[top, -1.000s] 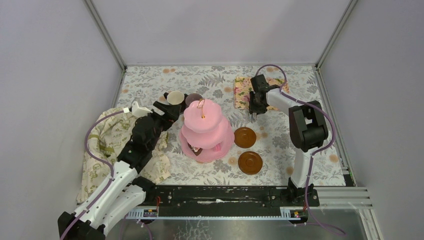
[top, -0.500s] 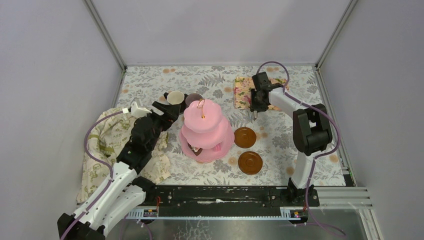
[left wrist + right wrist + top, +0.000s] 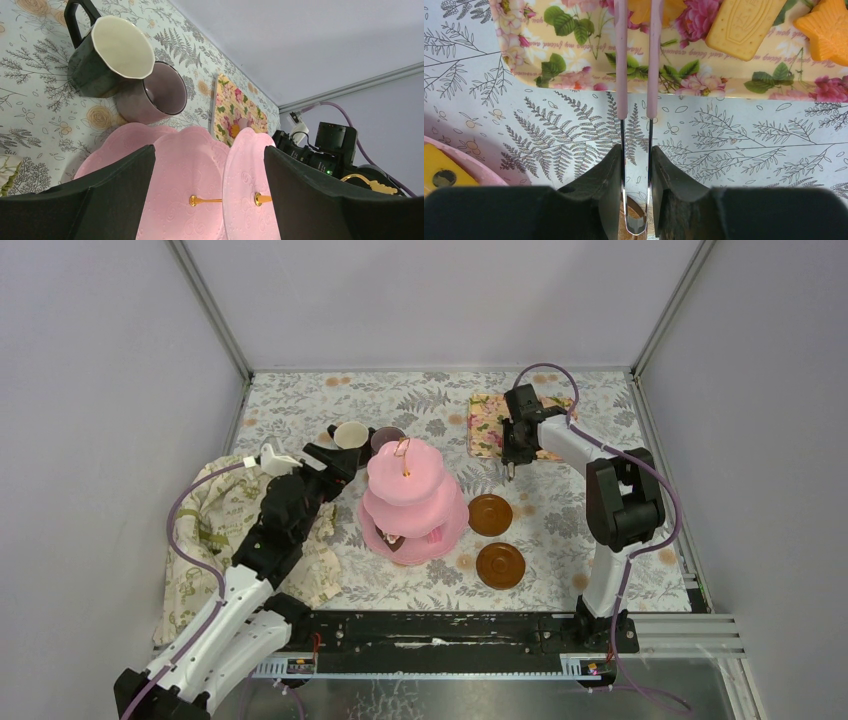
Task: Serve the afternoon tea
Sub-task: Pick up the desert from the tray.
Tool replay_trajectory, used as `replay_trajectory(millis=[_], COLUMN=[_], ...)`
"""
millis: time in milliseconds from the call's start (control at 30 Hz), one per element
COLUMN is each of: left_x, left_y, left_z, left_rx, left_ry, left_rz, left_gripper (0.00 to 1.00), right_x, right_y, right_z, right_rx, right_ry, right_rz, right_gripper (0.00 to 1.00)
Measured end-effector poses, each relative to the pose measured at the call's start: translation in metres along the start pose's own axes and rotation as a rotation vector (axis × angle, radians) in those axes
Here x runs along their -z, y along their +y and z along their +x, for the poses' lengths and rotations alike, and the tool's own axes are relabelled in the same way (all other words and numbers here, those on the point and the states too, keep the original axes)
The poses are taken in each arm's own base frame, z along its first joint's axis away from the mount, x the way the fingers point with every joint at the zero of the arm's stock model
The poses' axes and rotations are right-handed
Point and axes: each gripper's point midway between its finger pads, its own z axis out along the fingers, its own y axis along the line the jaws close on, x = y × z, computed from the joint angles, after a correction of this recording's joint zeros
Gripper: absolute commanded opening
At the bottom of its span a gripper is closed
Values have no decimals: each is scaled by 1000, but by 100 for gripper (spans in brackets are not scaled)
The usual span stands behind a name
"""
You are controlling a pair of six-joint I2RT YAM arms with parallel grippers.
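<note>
left gripper [image 3: 210, 170]: jaws stood wide apart near pink cake stand [image 3: 405, 492] | right gripper [image 3: 636, 166]: clamped on pink-tipped tongs [image 3: 621, 60] over floral tray [image 3: 574, 60]

On the bench [image 3: 560, 540] a pink three-tier cake stand [image 3: 405, 495] is seen, with two brown saucers [image 3: 490, 514] [image 3: 500, 565] just right of it, two mugs [image 3: 350, 435] [image 3: 386, 439] behind it and a floral tray [image 3: 488, 420] set farther back.

The right gripper [image 3: 636, 155] has risen slightly away from the tray [image 3: 574, 75], squeezing its tongs [image 3: 621, 60] narrower.
</note>
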Motion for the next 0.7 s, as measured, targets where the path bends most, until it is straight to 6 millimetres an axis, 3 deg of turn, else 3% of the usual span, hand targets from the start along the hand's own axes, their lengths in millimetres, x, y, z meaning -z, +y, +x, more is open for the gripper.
replay_trajectory(millis=[700], left_x=[4], left_y=[-4], left_z=[-4], left_rx=[6], left_ry=[-12], left_rz=[17], left_gripper=[87], right_x=[1], right_y=[-5], right_z=[3], right_rx=[1], right_ry=[12], right_rz=[25], right_gripper=[39])
